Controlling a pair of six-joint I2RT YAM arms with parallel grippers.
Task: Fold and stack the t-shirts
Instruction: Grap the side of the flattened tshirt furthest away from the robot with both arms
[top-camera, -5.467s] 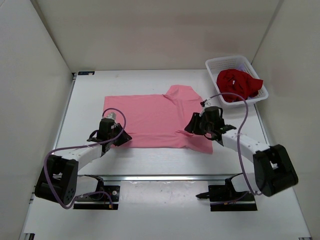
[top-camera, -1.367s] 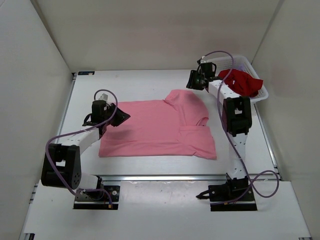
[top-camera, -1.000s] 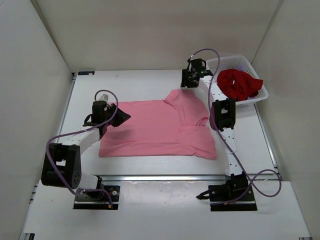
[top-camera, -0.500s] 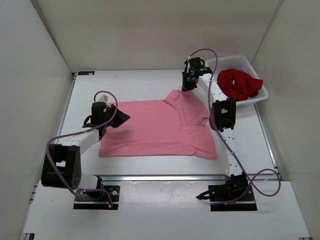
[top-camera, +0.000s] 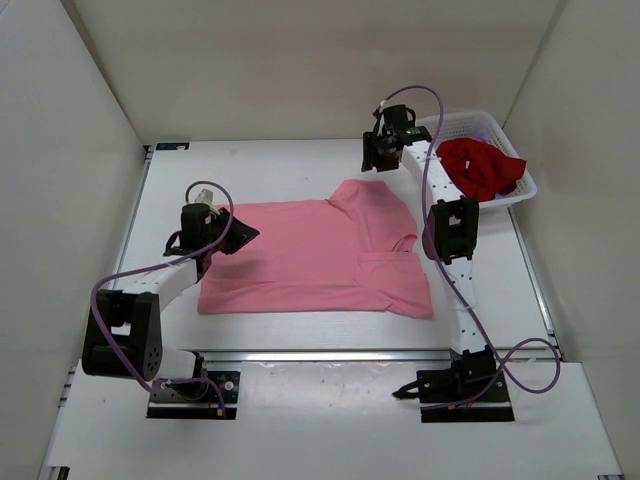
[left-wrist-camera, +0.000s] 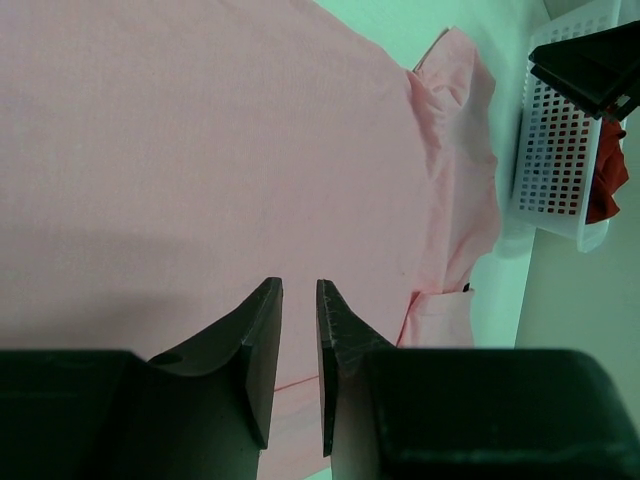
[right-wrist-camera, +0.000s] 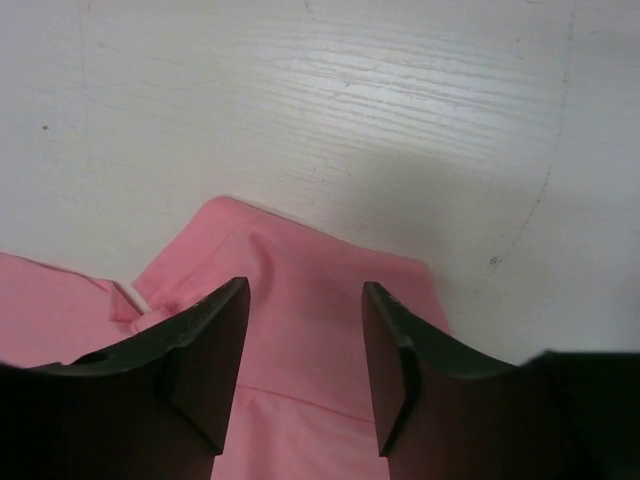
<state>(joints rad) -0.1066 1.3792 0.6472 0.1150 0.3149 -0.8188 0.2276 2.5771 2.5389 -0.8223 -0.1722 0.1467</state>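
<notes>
Pink t-shirt (top-camera: 310, 260) is lying spread flat across the middle of the table (top-camera: 250, 175), with 1 sleeve pointing toward the far right and another folded over its near right part. Left gripper (left-wrist-camera: 297, 285) is hovering at the shirt's far left corner, its 2 fingers standing narrowly apart with nothing between them. Right gripper (right-wrist-camera: 303, 290) is hanging over the far sleeve's edge, jaws partly open and gripping nothing. Dark red t-shirt (top-camera: 480, 165) is sitting bunched in the white basket (top-camera: 447, 120) at the far right corner, just beside the right arm.
</notes>
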